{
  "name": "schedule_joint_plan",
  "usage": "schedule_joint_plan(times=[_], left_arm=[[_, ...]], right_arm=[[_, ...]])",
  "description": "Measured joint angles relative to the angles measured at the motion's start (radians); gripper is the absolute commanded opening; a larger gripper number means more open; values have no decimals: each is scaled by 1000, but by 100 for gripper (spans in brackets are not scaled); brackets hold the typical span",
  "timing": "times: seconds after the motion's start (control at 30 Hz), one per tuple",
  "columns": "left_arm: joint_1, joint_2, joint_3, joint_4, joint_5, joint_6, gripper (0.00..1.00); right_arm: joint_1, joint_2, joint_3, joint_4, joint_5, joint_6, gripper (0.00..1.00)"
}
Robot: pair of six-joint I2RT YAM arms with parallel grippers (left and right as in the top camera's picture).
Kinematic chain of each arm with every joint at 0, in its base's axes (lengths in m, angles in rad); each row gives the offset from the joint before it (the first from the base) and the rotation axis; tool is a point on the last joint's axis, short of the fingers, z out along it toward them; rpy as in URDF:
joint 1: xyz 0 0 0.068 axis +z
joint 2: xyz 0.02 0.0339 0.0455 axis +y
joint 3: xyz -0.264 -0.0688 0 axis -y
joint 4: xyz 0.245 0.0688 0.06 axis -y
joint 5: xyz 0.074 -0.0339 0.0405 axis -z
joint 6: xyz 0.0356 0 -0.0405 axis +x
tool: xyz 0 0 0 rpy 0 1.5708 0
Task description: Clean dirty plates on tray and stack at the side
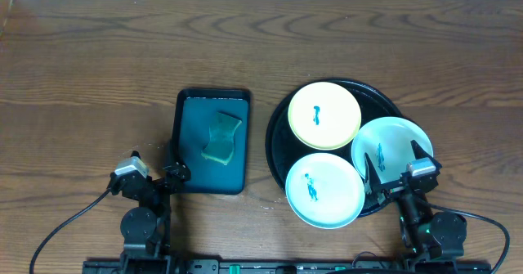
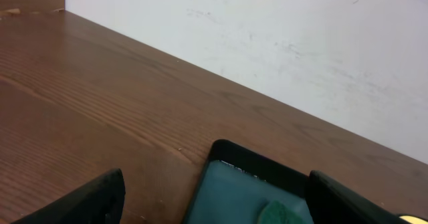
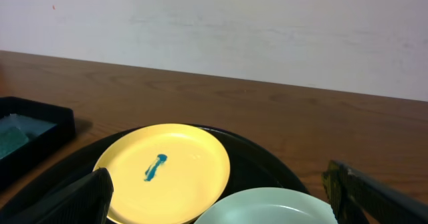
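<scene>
We've got 3 plates (image 1: 324, 114) on black tray (image 1: 278, 135), right half of frame. R pincer (image 1: 396, 168) apart, at lower edge of nearest mint plate (image 1: 394, 141). L pincer (image 1: 157, 169) apart, sponge (image 1: 222, 137) just up-right of it.

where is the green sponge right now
In the overhead view, the green sponge lies inside the rectangular dark teal tray, left of the large round black tray.

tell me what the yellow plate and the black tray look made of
Yellow plate: probably plastic, smooth and evenly coloured with a soft sheen and thin rim. Black tray: likely plastic, uniform dull black with a raised rim; coated metal cannot be ruled out.
</scene>
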Motion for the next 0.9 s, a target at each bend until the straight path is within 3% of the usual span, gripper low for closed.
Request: schedule_joint_plan(times=[0.9], left_arm=[[0, 11, 0, 0, 0, 0, 86]], right_arm=[[0, 0, 0, 0, 0, 0, 99]])
